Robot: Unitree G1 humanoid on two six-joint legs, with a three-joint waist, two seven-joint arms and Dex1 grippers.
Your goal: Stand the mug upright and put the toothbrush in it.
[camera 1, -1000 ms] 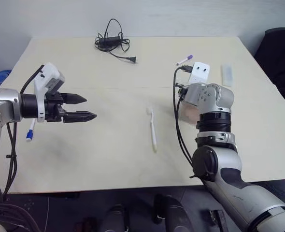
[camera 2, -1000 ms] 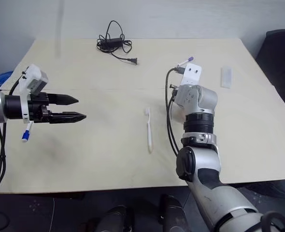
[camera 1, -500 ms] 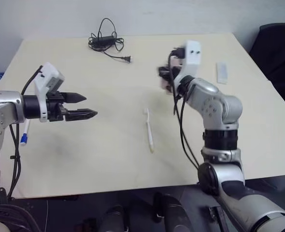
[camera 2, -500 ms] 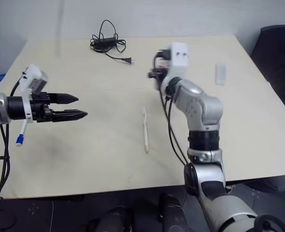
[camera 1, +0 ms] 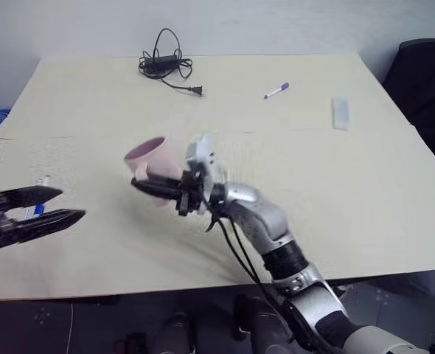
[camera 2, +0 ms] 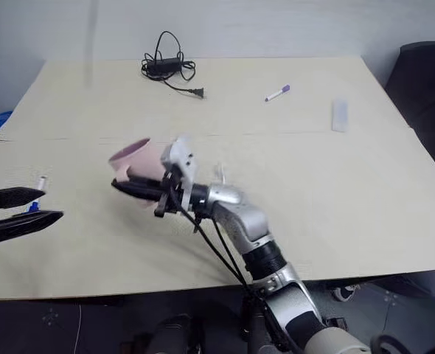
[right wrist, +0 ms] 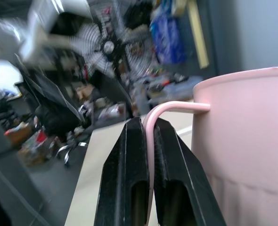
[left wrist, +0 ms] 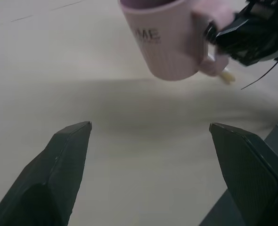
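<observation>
— Over the table [camera 1: 335, 192], our right gripper [camera 1: 147, 187] pinches the mug [camera 1: 152, 168] by its handle, lifted.
— Our left gripper [camera 1: 59, 206] is spread, empty. We barely see the toothbrush [camera 2: 220, 174] behind the arm.

Mid-table is crowded from where I sit: my right gripper [camera 1: 145, 184] is clamped on the handle of the mug [camera 1: 152, 171], held off the table [camera 1: 365, 192] and reaching across toward the left side. That arm hides most of the toothbrush [camera 2: 219, 172] and blocks a straight reach to it. My left gripper [camera 1: 59, 206], jaws wide, hangs at the left edge over a blue-capped marker [camera 1: 39, 196]. Wide bare tabletop lies right. A cable [camera 1: 166, 65], purple-capped marker [camera 1: 276, 91] and small clear piece [camera 1: 340, 113] sit along the far side.
</observation>
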